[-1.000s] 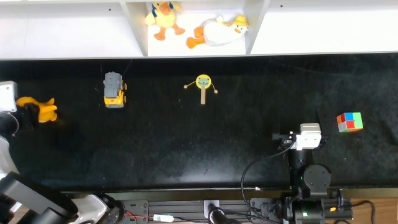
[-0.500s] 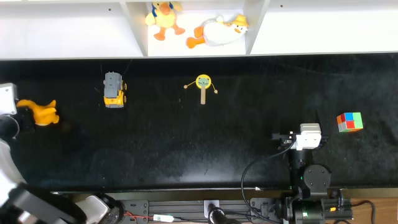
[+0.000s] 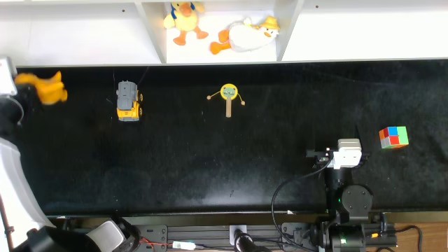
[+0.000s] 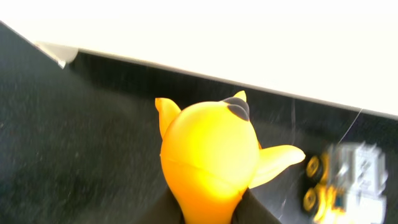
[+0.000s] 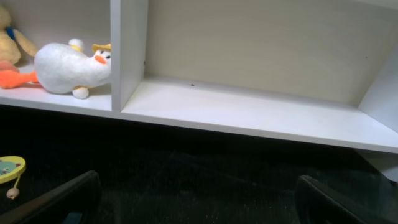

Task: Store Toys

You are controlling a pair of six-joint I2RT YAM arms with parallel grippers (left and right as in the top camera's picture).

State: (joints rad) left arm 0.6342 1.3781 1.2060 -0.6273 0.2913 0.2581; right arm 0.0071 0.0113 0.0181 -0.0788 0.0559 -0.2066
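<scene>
**Yellow toy held in left gripper at the mat's 10 o'clock corner**

The black mat (image 3: 210, 168) covers the worktop. The white shelf (image 3: 155, 31) runs along the mat's 12 o'clock edge.

The left arm (image 3: 15, 175) rises along the 9 o'clock side. Its gripper (image 4: 208, 216) is closed on the base of the yellow toy (image 3: 46, 87), one dark finger (image 4: 169, 213) pressed to each side. In the top view the toy sits at about 10 o'clock, just short of the shelf's front edge. It is clear of the mat.

The right arm (image 3: 348, 199) stands at 5 o'clock. Its gripper (image 5: 199, 211) holds nothing, fingers (image 5: 62, 199) spread wide, and faces an open shelf bay.

In the shelf's middle bay at 12 o'clock, a white plush goose (image 3: 246, 35) lies on its side. A yellow plush duck (image 3: 185, 19) sits just beside it on the 9 o'clock side.

A grey and yellow truck (image 3: 127, 101) stands on the mat at 11 o'clock, near the held toy and to its 3 o'clock.

A small rattle drum (image 3: 229, 98) with a wooden handle lies near the mat's middle, toward 12 o'clock, below the plush bay.

A coloured cube (image 3: 393, 137) rests at 3 o'clock, near the right arm's wrist.
</scene>
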